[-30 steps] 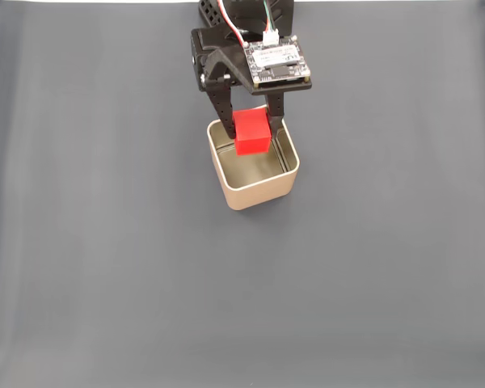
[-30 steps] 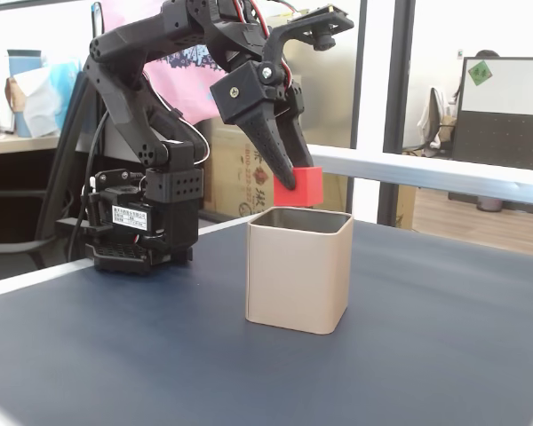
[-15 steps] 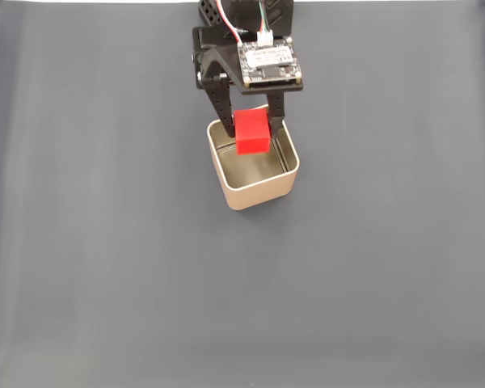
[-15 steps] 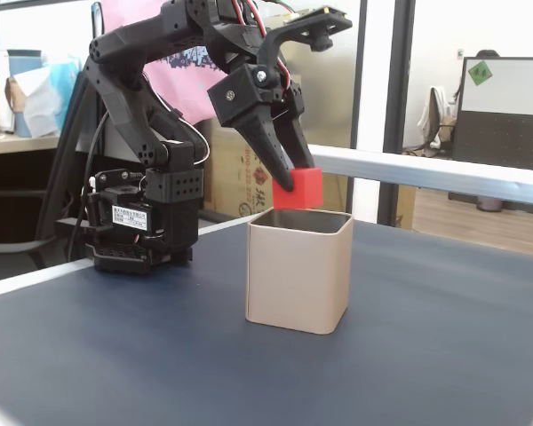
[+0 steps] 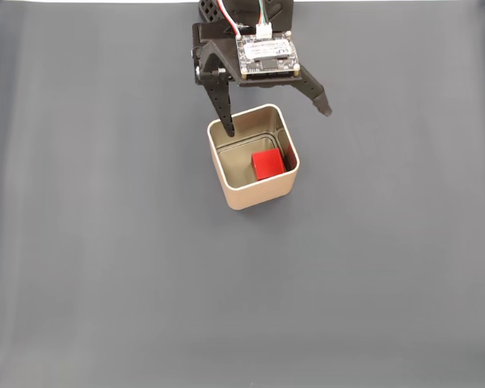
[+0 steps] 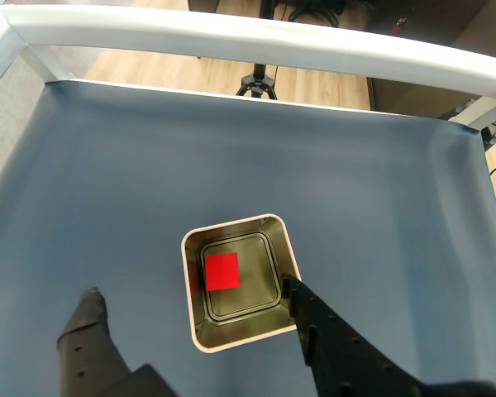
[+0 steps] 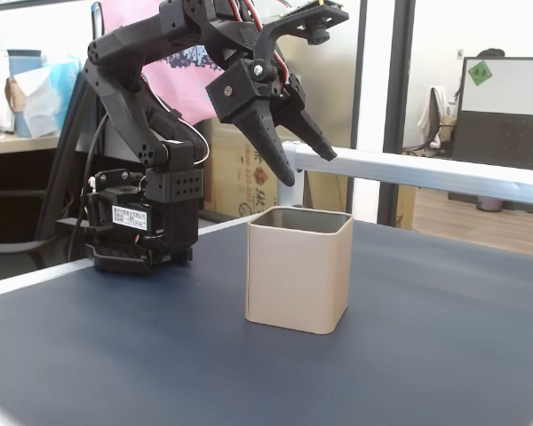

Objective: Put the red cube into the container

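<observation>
The red cube (image 5: pixel 267 164) lies on the floor of the container (image 5: pixel 253 196), a pale gold square tin, toward its right side in a fixed view. The wrist view looks down on the cube (image 6: pixel 221 270) inside the tin (image 6: pixel 231 341), left of centre. My gripper (image 5: pixel 277 120) hangs open just above the tin's far rim, one finger over the rim's corner and the other spread out past it. From the side in a fixed view, the gripper (image 7: pixel 309 167) is a little above the container (image 7: pixel 298 280), whose wall hides the cube.
A dark blue-grey mat (image 5: pixel 105 259) covers the table. The arm's base (image 7: pixel 142 222) stands behind the tin. A white metal rail (image 7: pixel 426 173) runs along the table's far edge. An office room lies beyond.
The gripper has opened and let go of the red cube, which has dropped from above the rim to the container's floor.
</observation>
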{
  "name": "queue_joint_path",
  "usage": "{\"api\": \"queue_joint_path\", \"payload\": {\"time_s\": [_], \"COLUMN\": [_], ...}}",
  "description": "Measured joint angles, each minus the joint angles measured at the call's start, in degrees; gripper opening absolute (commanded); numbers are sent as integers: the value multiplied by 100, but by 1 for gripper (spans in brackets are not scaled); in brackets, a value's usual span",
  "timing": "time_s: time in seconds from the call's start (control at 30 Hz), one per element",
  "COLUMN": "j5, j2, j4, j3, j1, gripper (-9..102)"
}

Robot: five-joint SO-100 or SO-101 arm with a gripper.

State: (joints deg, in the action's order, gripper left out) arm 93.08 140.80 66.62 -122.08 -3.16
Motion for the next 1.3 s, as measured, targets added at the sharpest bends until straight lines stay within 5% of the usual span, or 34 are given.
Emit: {"api": "queue_joint_path", "payload": {"time_s": [0.53,0.8,1.07,1.3], "j5": [-9,-255,-334,756], "j2": [0,0,44,712], "j4": [-97,-220,-466,-1151], "j3": [0,0,-123,-1477], "j1": [0,62,1195,2654], "gripper": [44,6,0,0]}}
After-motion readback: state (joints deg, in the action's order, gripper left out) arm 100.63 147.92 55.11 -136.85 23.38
